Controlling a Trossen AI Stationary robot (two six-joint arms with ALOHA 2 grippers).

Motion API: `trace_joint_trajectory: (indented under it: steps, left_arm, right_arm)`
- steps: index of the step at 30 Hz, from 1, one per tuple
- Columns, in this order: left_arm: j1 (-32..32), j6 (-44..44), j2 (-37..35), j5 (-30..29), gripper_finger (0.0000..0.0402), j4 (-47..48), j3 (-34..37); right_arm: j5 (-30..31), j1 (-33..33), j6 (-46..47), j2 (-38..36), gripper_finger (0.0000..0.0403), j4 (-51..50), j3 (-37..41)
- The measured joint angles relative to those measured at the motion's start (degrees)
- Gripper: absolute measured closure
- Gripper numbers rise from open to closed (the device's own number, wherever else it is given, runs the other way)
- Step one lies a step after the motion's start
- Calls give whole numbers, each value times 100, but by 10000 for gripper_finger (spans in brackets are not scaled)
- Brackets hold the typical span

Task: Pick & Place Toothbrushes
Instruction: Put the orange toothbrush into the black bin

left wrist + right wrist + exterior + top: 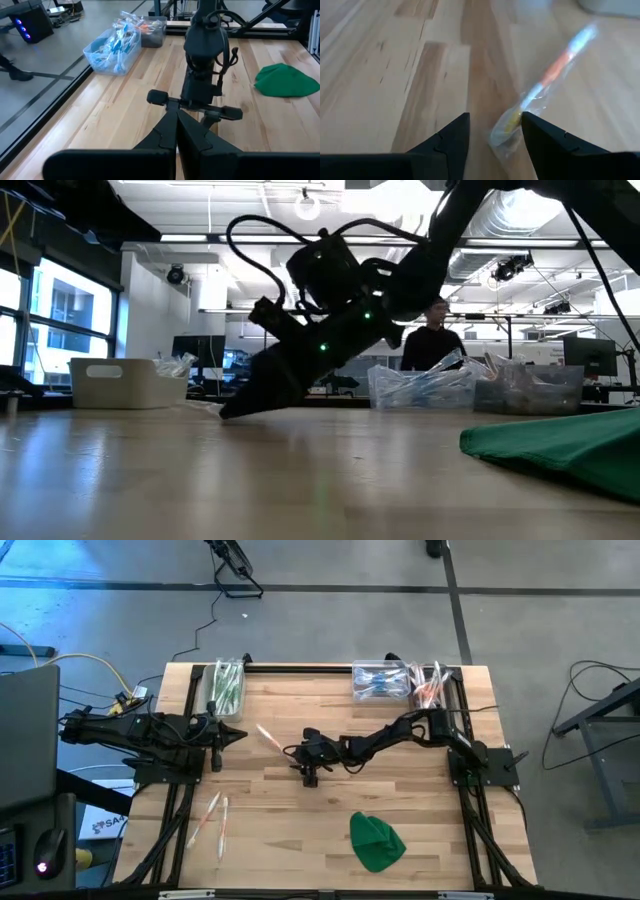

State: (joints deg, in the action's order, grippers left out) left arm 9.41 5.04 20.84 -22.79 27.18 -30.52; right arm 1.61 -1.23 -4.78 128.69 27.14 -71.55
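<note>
I see my right pincer partly open, low over the table, with the end of a wrapped toothbrush between its fingers. My left pincer is closed and empty.

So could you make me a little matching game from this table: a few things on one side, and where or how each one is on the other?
Things:
1. green cloth
2. left claw
3. right claw
4. two loose toothbrushes

States:
A. open, straddling the end of a wrapped toothbrush at mid-table
B. lying on the wood near the front edge, on the left arm's side
C. shut, holding nothing, parked by the left side
D. a crumpled lump near the front edge, on the right arm's side

Pairs: 1-D, 2-C, 3-A, 4-B
</note>
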Motion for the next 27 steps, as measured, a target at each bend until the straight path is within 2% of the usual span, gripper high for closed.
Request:
trace_joint_trajectory:
  steps: [7,18,22,27]
  left_arm:
    - [-2,0,0,-2,402,-2,0]
    - [-2,0,0,0,402,1,0]
    - [-2,0,0,0,402,2,0]
    - [-2,0,0,0,402,2,0]
  right_arm:
    - [588,-8,-259,32,242,75,-7]
    - [645,-37,-261,32,371,-45,-17]
    - [634,-37,-262,30,394,-38,-22]
    - [653,-26,-249,-35,399,-128,-17]
